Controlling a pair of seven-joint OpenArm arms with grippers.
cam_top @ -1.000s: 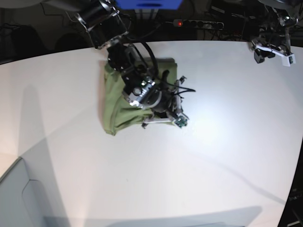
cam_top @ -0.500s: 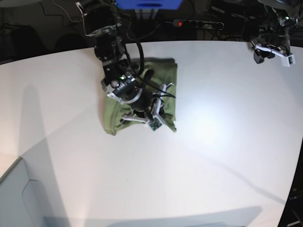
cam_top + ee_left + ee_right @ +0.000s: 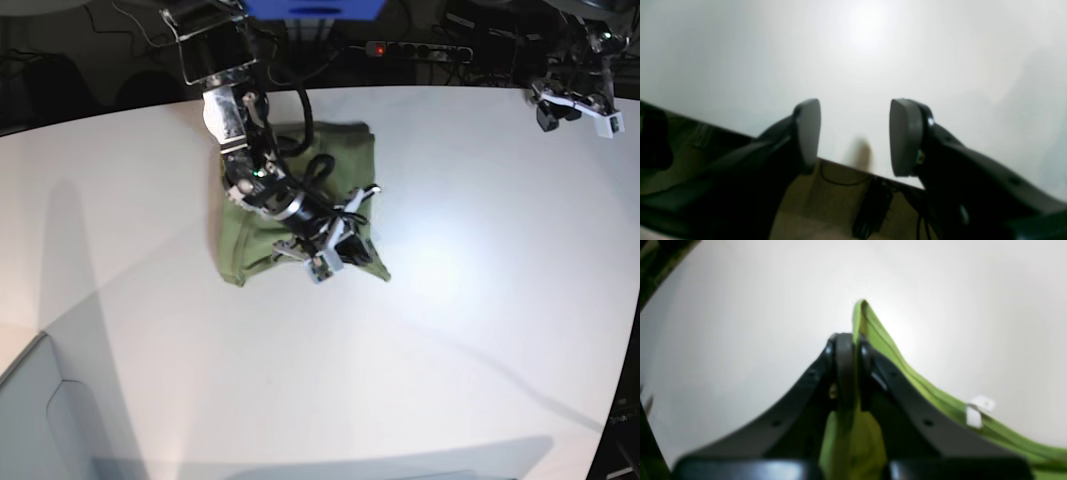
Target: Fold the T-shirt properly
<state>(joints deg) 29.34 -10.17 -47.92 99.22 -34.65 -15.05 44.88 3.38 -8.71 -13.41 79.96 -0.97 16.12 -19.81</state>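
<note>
The T-shirt (image 3: 265, 225) lies in a green heap on the white table (image 3: 450, 330), in the upper left part of the base view. The right gripper (image 3: 335, 248) is right on top of it, at the heap's lower right edge. Its jaws are pinched tight on a thin fold of the green cloth, which sticks up past the tips in the right wrist view (image 3: 862, 311) and runs off to the lower right of that picture. So the cloth to be moved hangs from this claw, and most of the shirt sits to the upper left of it. The left gripper (image 3: 575, 105) is far away in the upper right corner, with its jaws wide apart (image 3: 855, 135) and nothing between them. The arm covers the middle of the shirt, so I cannot tell how many layers are folded or where the sleeves are.
</note>
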